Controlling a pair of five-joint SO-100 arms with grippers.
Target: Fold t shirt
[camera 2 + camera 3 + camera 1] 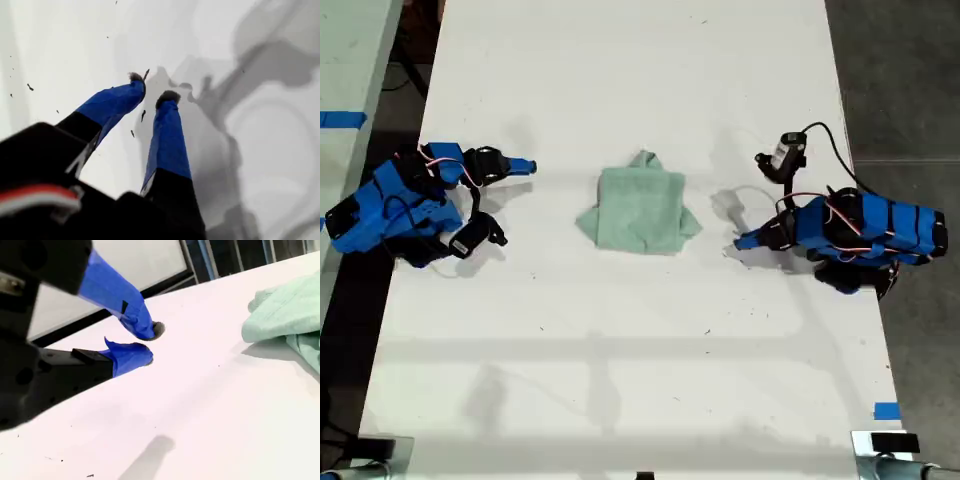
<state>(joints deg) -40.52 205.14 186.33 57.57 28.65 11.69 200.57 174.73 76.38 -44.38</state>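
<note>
T shirt: pale mint cloth, folded into a compact bundle, mid-table, between two arms and touching neither. Judged light, limp, non-slippery; best pinched at a corner or folded edge. My first gripper: jaws slightly apart, empty, over bare table. My second gripper: jaws slightly apart, empty, shirt nearby. Only the exterior view shows the whole garment.

Mint t shirt (folded, wrinkled) lies mid-table.

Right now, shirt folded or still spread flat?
Folded: the t shirt is a compact doubled-over bundle mid-table, layered edges visible, neither gripper touching it.
</note>
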